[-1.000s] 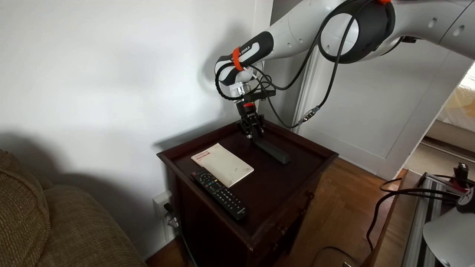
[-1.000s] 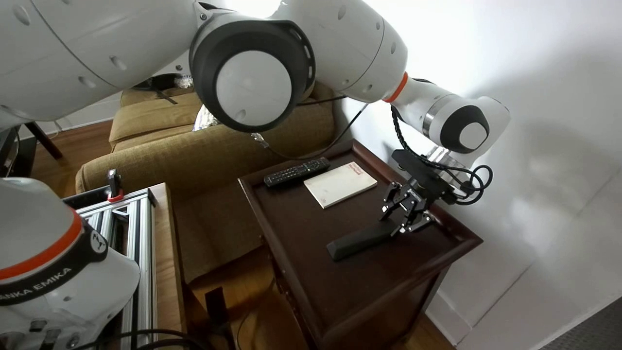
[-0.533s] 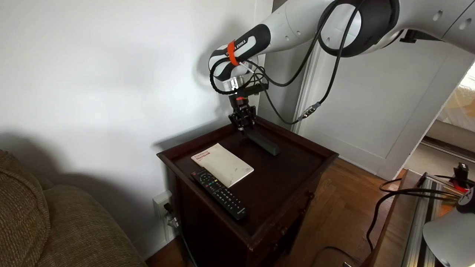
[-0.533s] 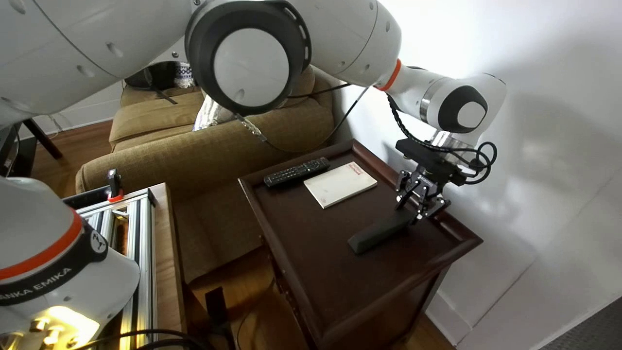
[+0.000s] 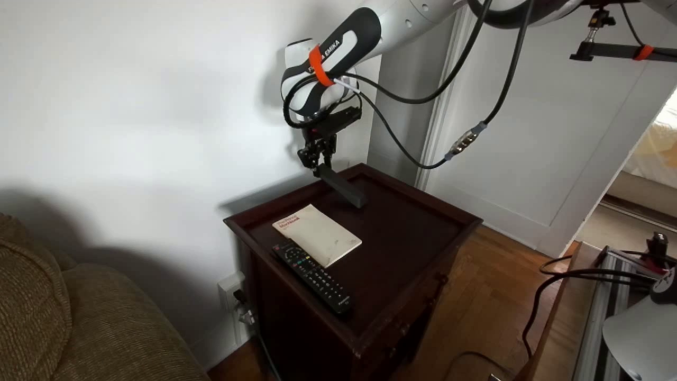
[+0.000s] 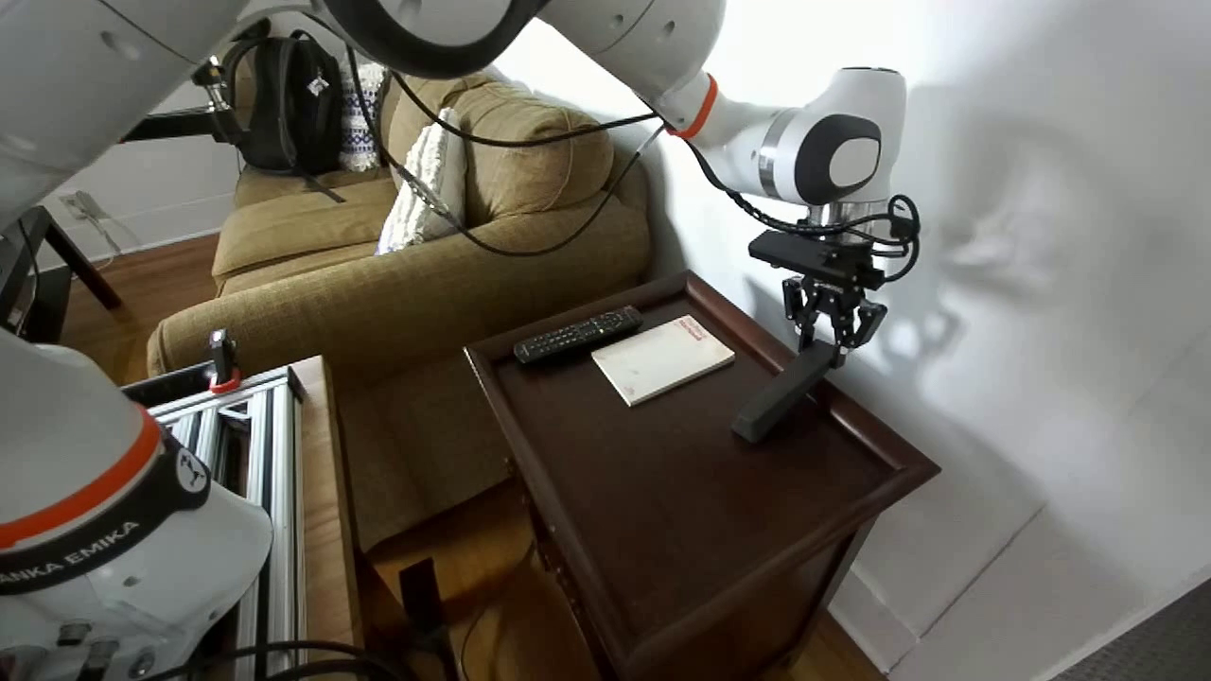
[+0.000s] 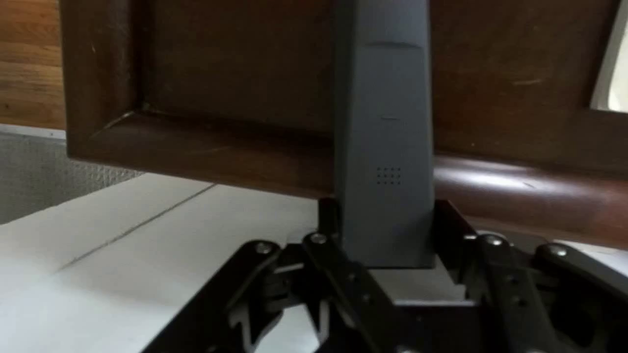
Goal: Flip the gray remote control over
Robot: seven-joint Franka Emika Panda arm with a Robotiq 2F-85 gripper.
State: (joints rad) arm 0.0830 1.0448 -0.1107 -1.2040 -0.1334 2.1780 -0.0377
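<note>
The jaws pinch one end of the gray remote control (image 7: 390,142) by its two sides. The remote slants: its held end is raised near the wall (image 6: 1088,397), its far end low over the counter (image 6: 653,492), and whether that end touches I cannot tell. The face seen in the wrist view carries a small grid of dots (image 7: 388,175).

The flip seems to be the step in hand, not yet finished. Next, I judge, the held end must swing up and past upright, with the far end braced as pivot, before the remote is eased down on its other face and released.

Farther out on the counter, a longer black remote (image 5: 312,275) lies just beside a pale booklet (image 5: 317,235). The knobbed drawers (image 5: 423,296) below look closed, and a dark backpack (image 6: 289,109) rests on the sofa (image 6: 378,312); what either holds is hidden.
</note>
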